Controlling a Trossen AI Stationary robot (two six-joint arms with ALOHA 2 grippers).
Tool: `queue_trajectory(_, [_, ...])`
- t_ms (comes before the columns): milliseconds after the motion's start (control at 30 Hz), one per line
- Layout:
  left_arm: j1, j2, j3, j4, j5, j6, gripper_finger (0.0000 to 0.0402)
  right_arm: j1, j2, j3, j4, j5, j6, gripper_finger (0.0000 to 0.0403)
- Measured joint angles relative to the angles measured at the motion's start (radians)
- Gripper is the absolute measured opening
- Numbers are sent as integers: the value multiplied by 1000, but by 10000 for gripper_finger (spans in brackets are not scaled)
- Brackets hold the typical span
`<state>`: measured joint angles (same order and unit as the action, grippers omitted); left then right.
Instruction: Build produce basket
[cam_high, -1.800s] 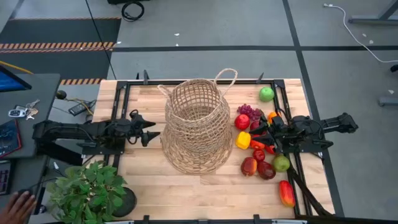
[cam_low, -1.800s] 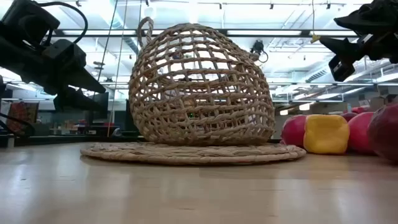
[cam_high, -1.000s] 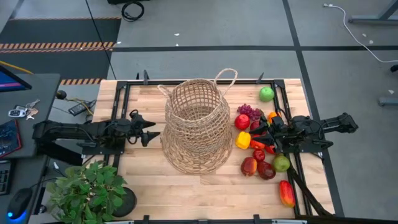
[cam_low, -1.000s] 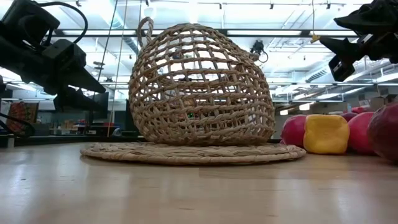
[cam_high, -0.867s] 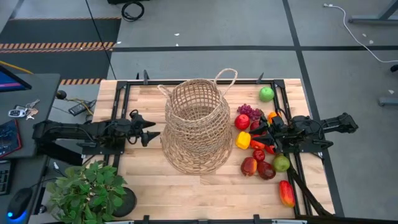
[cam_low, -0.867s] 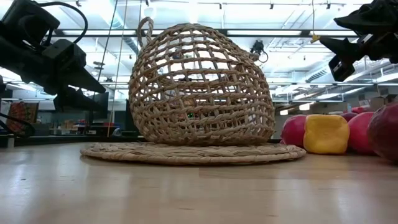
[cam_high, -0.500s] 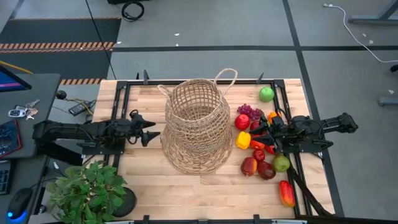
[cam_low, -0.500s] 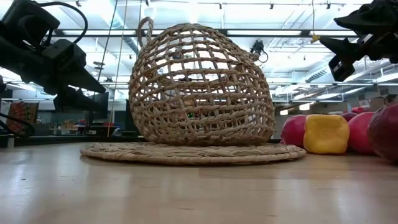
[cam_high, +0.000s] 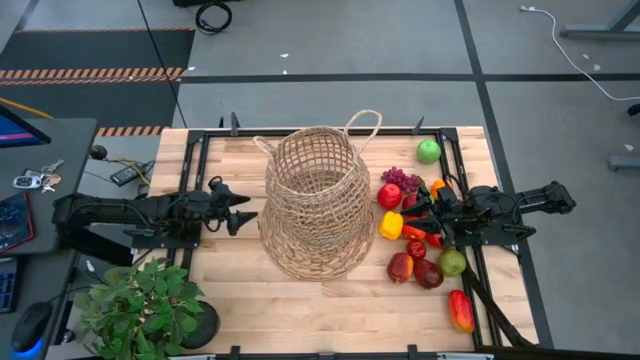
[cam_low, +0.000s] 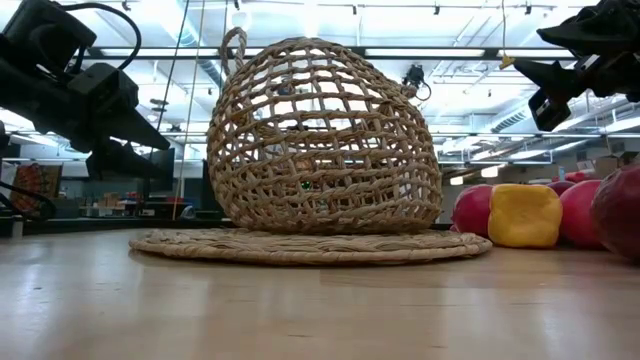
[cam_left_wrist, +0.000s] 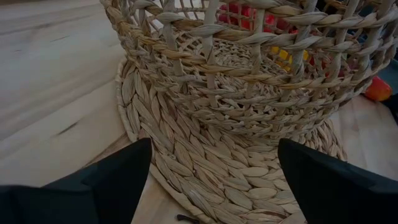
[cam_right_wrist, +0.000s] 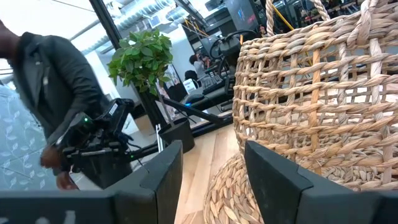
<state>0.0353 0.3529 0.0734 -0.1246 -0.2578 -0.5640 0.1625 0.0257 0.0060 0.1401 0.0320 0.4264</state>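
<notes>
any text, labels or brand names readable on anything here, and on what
None can be read. The basket, the produce and the table carry no lettering. The screen at the desk in the high view is too small to read.

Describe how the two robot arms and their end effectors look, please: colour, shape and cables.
Both arms are matte black, built of blocky jointed segments. The left end effector and the right end effector each end in two dark, wedge-shaped fingers that taper to a point. Black cables loop over the left arm. No markings are visible on them.
</notes>
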Motion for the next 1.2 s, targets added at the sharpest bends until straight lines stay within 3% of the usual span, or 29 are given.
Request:
queue_trajectory(1100, [0, 0, 0, 0, 0, 0, 357, 0, 0, 0, 0, 0, 0, 179])
queue_trajectory(1200, [0, 0, 0, 0, 0, 0, 357, -3, 0, 0, 6, 71, -30, 179])
